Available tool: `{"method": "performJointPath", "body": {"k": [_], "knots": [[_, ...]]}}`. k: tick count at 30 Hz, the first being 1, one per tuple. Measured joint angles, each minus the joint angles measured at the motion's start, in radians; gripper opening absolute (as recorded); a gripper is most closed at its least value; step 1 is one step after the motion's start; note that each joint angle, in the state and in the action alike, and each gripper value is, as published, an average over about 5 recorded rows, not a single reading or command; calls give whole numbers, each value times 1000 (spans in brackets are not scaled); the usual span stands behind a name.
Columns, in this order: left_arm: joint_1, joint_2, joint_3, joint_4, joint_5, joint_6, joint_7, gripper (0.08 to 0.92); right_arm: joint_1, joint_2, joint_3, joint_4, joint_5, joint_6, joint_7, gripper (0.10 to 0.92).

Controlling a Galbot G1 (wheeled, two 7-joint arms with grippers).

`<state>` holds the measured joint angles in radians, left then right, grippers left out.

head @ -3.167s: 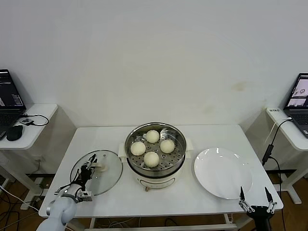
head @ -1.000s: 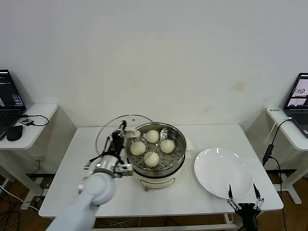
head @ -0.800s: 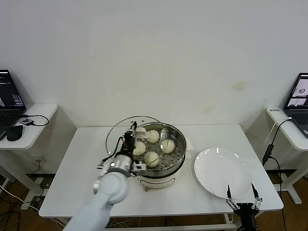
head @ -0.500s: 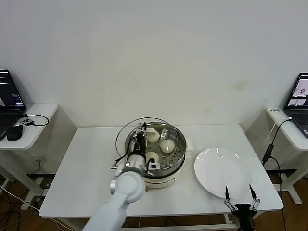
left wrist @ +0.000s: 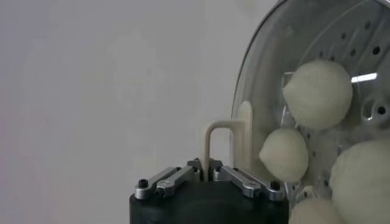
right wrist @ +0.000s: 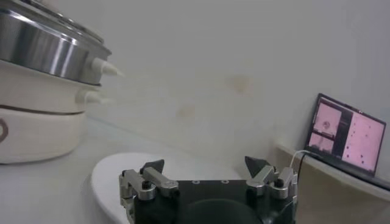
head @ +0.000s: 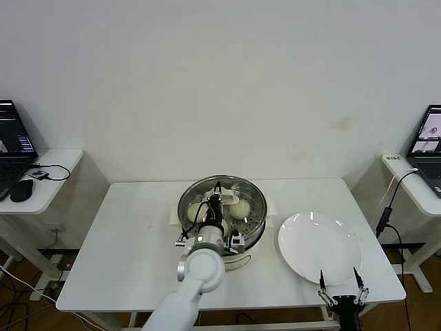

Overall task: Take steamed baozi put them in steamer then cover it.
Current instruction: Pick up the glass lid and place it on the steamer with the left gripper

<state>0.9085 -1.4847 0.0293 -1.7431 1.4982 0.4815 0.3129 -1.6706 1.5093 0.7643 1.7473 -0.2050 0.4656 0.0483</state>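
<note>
While my left gripper [head: 219, 195] stays out over the middle of the white table [head: 131, 227], its fingers are clamped shut on the cream-white bar handle [left wrist: 220, 139] of the glass lid [head: 220, 200], which I hold above the open top of the steamer [head: 256, 231], roughly centred over it; I cannot tell whether its metal rim touches the pot. Through the glass, my left wrist view shows the steamed baozi [left wrist: 317, 93] lying on the perforated tray inside the steel pot, four rounded cream-white buns close together. From the head view they are partly hidden by my own wrist and the lid, with one bun showing beside the handle on the right. The steamer stands on its cream-white electric base near the table's centre. To the right of it, close by but apart, lies the flat white plate [head: 320, 247]. Farther right and nearer to me, my right gripper [head: 339, 287] hangs low at the front edge of the table, just before the plate's near rim, its two fingers spread wide apart with nothing between them.
</note>
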Motion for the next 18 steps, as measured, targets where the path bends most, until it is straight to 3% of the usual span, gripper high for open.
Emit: {"method": "performJointPath", "body": {"k": [18], "knots": [[-22, -45, 5, 64, 40, 1, 1, 139, 8, -6, -2, -23, -1, 9, -1, 823]]}}
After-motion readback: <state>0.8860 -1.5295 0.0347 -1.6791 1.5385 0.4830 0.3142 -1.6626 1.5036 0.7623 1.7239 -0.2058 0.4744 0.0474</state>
